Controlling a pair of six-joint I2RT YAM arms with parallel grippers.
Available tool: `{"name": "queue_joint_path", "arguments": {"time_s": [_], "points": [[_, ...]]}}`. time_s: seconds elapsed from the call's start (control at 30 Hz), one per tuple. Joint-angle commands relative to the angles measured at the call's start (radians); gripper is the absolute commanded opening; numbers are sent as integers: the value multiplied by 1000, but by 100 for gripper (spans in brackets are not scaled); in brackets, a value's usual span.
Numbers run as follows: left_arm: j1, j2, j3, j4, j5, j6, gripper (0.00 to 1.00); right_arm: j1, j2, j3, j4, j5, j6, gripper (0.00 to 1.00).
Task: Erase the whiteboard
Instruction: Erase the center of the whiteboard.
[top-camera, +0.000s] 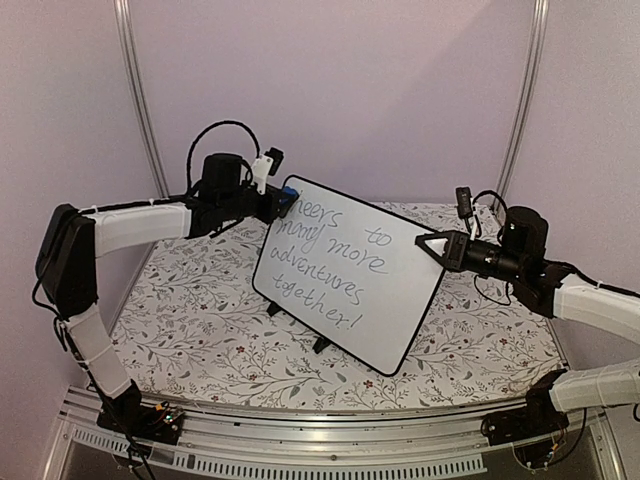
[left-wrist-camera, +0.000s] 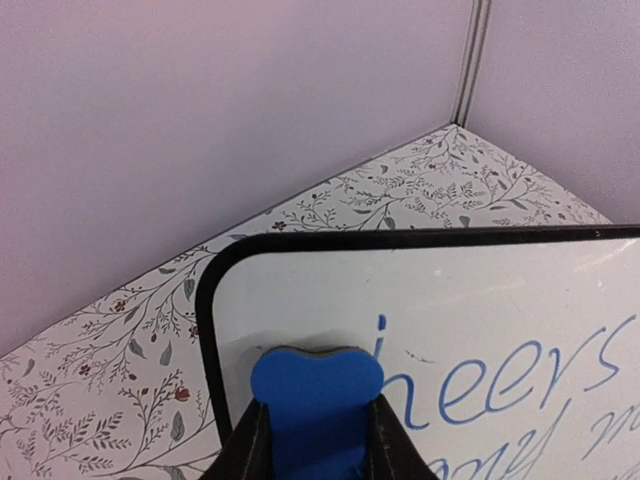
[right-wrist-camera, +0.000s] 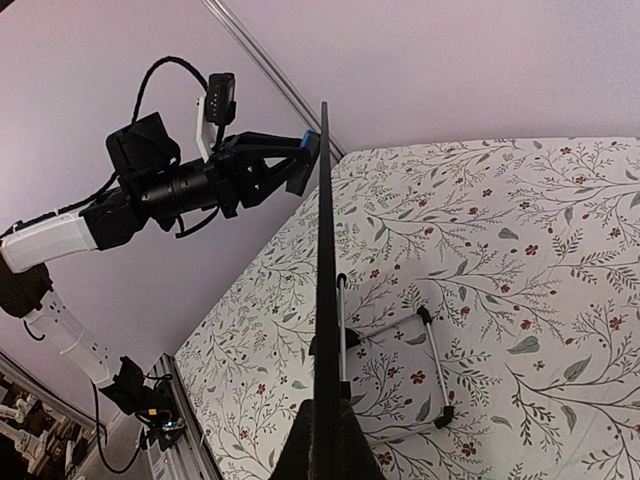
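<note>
Top external view first: the whiteboard (top-camera: 350, 272) stands tilted in the middle of the frame on the floral-patterned desk (top-camera: 190, 320), propped on small black feet (top-camera: 322, 345). Its face carries four lines of handwriting, reading roughly "cheers to many more adventures together!". The left claw (top-camera: 284, 203) is closed tight on a small blue eraser (left-wrist-camera: 315, 395), whose rounded end sits against the board's upper left corner, just beside the first letters. The right claw (top-camera: 433, 244) is pinched shut on the board's thin black frame at its right edge. In the right wrist view the board shows edge-on, a dark blade running up from the fingers, with a wire stand (right-wrist-camera: 385, 327) folded out behind it. I'd judge the board light and stiff, but easy to tip or slide on those feet and glossy enough to slip. That makes the frame edge the sensible place to steady it while the eraser presses on the face. The desk cover looks like a flat printed sheet, and plain lilac walls (top-camera: 350, 80) and metal posts (top-camera: 138, 90) close off the space behind.
</note>
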Motion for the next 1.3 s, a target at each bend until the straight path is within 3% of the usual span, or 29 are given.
{"name": "queue_joint_path", "arguments": {"time_s": [0.0, 0.87, 1.07, 1.27], "points": [[5, 16, -55, 34, 2, -40, 0, 8, 13, 27, -24, -83, -64, 0], [-9, -25, -200, 98, -81, -195, 0, 8, 3, 44, -99, -127, -121, 0], [7, -31, -170, 122, -42, -191, 0, 8, 4, 41, -99, -140, -127, 0], [21, -10, -27, 61, 17, -157, 0, 8, 29, 29, -82, -159, -123, 0]]}}
